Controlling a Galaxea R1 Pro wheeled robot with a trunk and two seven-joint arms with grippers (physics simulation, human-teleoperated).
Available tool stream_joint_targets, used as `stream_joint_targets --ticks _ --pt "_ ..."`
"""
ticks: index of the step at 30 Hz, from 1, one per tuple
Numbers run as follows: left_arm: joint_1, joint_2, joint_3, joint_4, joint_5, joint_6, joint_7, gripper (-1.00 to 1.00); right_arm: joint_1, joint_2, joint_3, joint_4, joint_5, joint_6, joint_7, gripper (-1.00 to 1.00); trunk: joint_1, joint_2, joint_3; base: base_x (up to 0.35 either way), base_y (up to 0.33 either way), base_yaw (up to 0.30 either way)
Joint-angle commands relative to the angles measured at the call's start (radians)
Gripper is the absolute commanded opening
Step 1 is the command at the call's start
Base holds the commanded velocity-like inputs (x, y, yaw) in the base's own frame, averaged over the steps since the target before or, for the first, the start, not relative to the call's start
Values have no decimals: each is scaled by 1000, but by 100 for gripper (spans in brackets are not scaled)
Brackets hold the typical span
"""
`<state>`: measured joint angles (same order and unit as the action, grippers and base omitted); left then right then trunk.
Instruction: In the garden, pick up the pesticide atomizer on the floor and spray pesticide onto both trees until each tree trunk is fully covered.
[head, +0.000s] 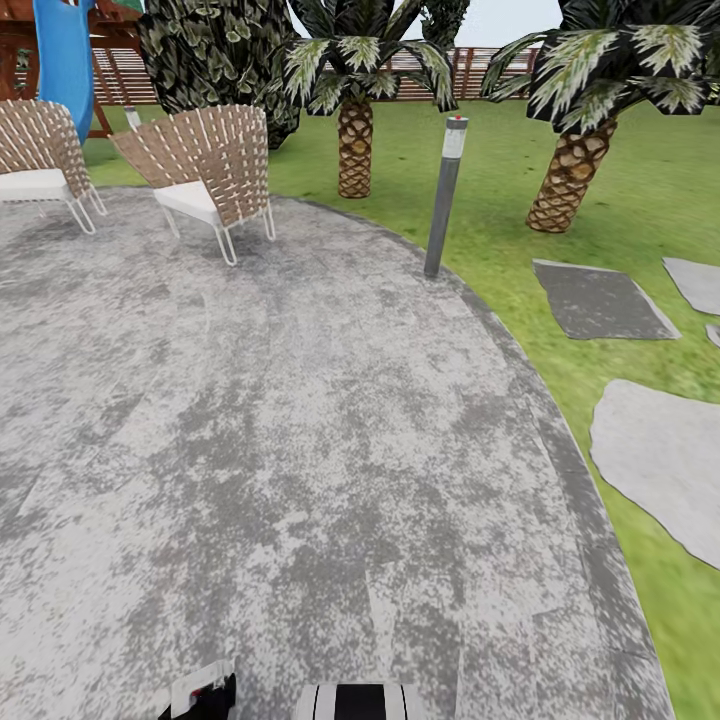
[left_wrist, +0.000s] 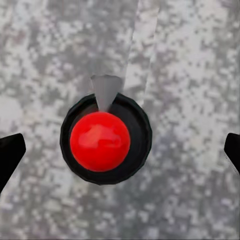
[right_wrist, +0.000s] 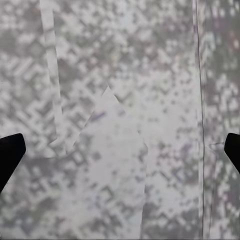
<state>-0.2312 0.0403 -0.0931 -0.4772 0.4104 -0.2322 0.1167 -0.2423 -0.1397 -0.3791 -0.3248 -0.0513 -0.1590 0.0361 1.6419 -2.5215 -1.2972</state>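
The robot stands on a round grey mottled patio (head: 300, 430) and looks across it toward the lawn (head: 500, 160). Two wicker chairs (head: 205, 165) sit at the far edge, a grey bollard lamp (head: 445, 195) marks the rim of the paving, and two scaly-trunked palms (head: 355, 140) grow on the grass beyond, with flat stepping stones (head: 600, 300) leading off to the right and a slatted brown fence (head: 470, 70) closing the garden behind.

Both arms look tucked in low and pointed at the ground, a sensible carrying pose for driving. The left hand (left_wrist: 120, 150) is spread wide with nothing in it, its dark fingertips (left_wrist: 10, 150) at the frame's edges; between them lies a red dome in a black ring (left_wrist: 102, 140), the top of the pesticide atomizer. The right hand (right_wrist: 120, 150) is likewise wide open and empty above bare paving.

I cannot find the bare-trunked trees from here, but the left hand is right over the atomizer, and grasping it is likely ahead.
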Motion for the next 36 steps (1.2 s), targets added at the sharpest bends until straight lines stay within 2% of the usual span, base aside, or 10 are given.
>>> stream_joint_targets --ticks 1,36 --pt "0 1 -8 0 6 -4 8 100 0 0 -3 1 -5 -4 4 100 0 0 -1 57 11 0" --pt "-1 1 -8 17 7 -5 8 100 0 0 -3 1 -3 -4 4 100 0 0 -1 6 16 0"
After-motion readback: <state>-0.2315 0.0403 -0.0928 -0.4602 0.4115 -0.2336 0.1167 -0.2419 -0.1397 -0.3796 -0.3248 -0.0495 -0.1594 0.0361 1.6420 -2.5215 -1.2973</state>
